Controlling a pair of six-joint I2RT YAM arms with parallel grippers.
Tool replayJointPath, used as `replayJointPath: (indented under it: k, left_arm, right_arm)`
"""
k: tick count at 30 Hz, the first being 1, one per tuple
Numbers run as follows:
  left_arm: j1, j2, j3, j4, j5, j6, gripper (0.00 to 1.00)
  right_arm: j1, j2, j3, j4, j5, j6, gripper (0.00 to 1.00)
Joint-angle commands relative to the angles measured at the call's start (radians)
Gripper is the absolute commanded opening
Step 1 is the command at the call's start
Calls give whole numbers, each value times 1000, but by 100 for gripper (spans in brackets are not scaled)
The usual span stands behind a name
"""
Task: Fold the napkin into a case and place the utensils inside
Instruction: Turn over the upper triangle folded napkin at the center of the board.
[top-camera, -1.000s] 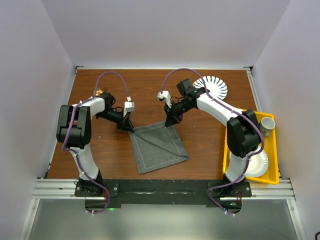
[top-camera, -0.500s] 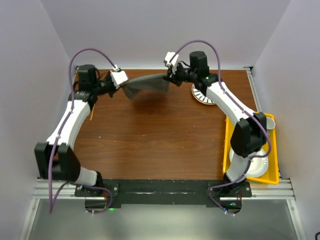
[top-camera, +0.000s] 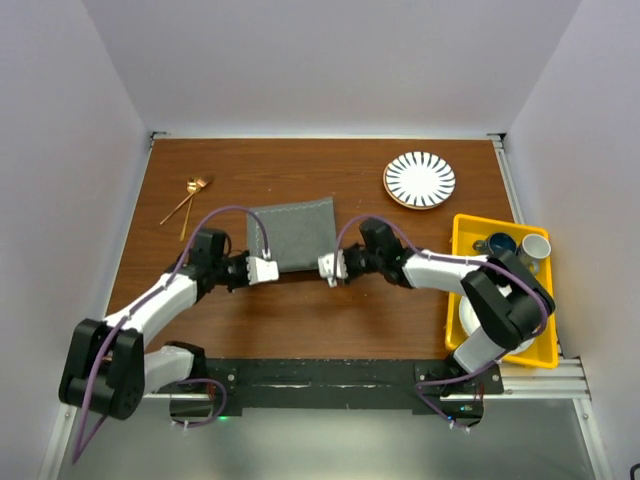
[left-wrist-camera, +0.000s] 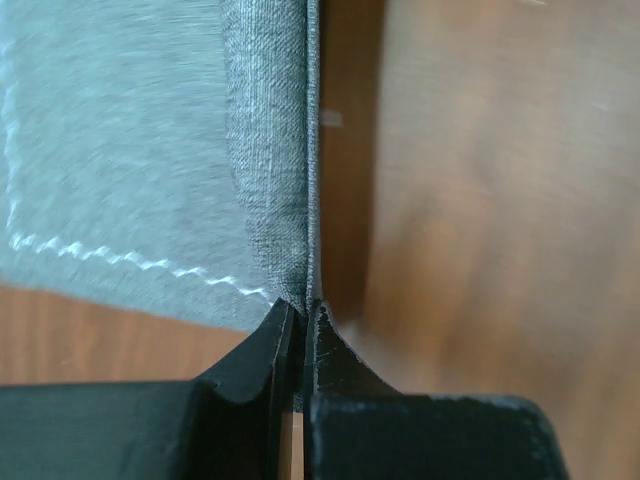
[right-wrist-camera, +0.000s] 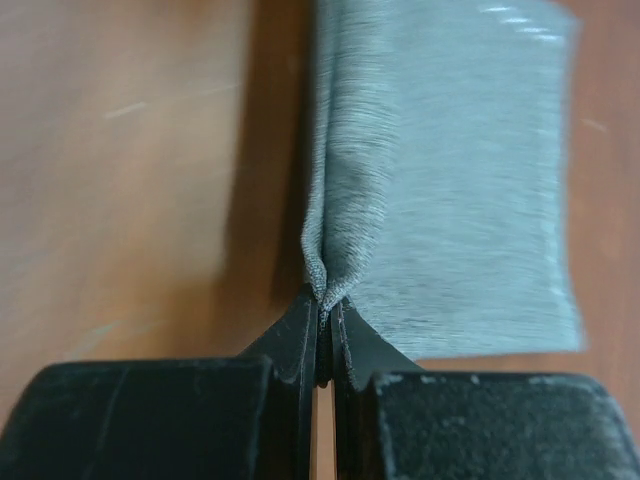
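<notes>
The left end effector (left-wrist-camera: 300, 312) and right end effector (right-wrist-camera: 322, 303) each pinch shut on a near corner of the napkin (top-camera: 295, 230) — spread flat mid-counter (top-camera: 340, 315) — probably lowering that edge to finish laying it flat, while the utensils (top-camera: 188, 200) lie apart at far left.

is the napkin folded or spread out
Spread: the napkin lies as one open rectangle, no crease showing; left claw and right claw pinch its near corners.

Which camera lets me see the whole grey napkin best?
The top camera: the napkin shows whole there. Each wrist view shows only a close, blurry bit of it, pinched at a corner.
</notes>
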Motion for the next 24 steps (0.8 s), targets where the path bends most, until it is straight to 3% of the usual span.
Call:
replayJointPath:
  k: [1, 5, 14, 16, 17, 18, 20, 24]
  left_arm:
    - [-30, -109, -37, -92, 3, 100, 0]
    - [-66, -134, -55, -178, 31, 136, 0]
    - [-153, -124, -60, -340, 35, 202, 2]
    - [-169, -133, -46, -405, 43, 225, 26]
    - [-169, -146, -14, -437, 47, 242, 50]
    - [-169, -155, 8, -486, 61, 229, 57]
    - [-166, -166, 111, -532, 83, 130, 64]
    - [-132, -111, 288, -676, 178, -6, 63]
  right_arm:
    - [16, -138, -112, -23, -43, -283, 0]
    - [66, -237, -178, -147, -61, -362, 0]
    - [128, -208, -161, -261, -16, -362, 2]
    - [139, -239, -149, -334, -13, -365, 24]
    - [139, -257, -125, -371, -13, -357, 49]
    - [140, -309, -106, -439, -7, -342, 59]
    - [140, -363, -19, -520, 8, -239, 74]
    - [132, -420, 161, -736, 67, 23, 78]
